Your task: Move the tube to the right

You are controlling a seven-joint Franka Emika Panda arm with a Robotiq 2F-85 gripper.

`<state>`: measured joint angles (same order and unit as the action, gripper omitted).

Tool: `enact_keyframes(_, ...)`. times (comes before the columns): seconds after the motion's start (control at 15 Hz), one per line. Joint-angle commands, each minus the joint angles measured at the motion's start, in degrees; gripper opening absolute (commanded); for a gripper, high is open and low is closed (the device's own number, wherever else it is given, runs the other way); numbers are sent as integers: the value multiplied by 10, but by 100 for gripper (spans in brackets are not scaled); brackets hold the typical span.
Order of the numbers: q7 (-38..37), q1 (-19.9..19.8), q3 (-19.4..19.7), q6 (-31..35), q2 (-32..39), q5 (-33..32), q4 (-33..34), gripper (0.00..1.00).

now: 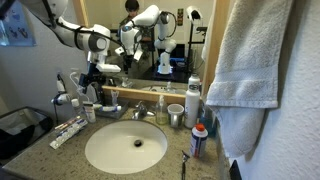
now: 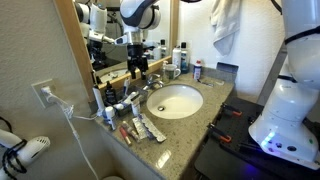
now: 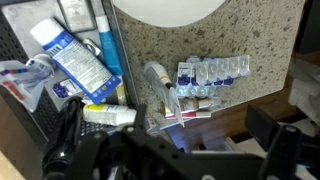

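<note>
- Counted: one sink point(image 1: 125, 150), one faucet point(image 1: 140, 112), one hanging towel point(image 1: 260, 60), one blister pack point(image 3: 215, 72), one white-and-blue toothpaste tube point(image 1: 65, 132) and one hair dryer point(image 2: 22, 150).
- The tube point(image 3: 110, 115) is a single whitish piece. It lies flat on the bench between the sink and the bench end away from the towel, nearer the front edge than the toothpaste tube.
- Its long axis runs from the back edge toward the front edge. I cannot tell which end is the darker one.
- The gripper point(image 1: 93, 90) hangs above that same end of the bench with its jaws spread and nothing between them.
- Only the wrist view shows the tube plainly.
- The towel appears only in the exterior views, and the hair dryer in both of them.
</note>
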<state>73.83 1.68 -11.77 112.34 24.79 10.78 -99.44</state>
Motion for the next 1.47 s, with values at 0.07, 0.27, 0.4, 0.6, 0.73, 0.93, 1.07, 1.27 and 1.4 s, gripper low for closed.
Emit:
enact_keyframes(0.07,38,4,-13,10,25,15,3,100)
enact_keyframes(0.27,45,4,-16,9,40,17,-2,100)
enact_keyframes(0.4,45,3,-18,14,48,19,-6,100)
enact_keyframes(0.6,46,4,-20,24,61,24,-7,100)
enact_keyframes(0.73,45,4,-22,34,68,30,-5,100)
enact_keyframes(0.93,45,6,-25,38,80,29,-5,100)
enact_keyframes(1.07,42,4,-27,36,85,31,-5,74)
enact_keyframes(1.27,42,2,-28,35,91,31,-1,51)
enact_keyframes(1.4,41,1,-28,35,92,32,0,35)
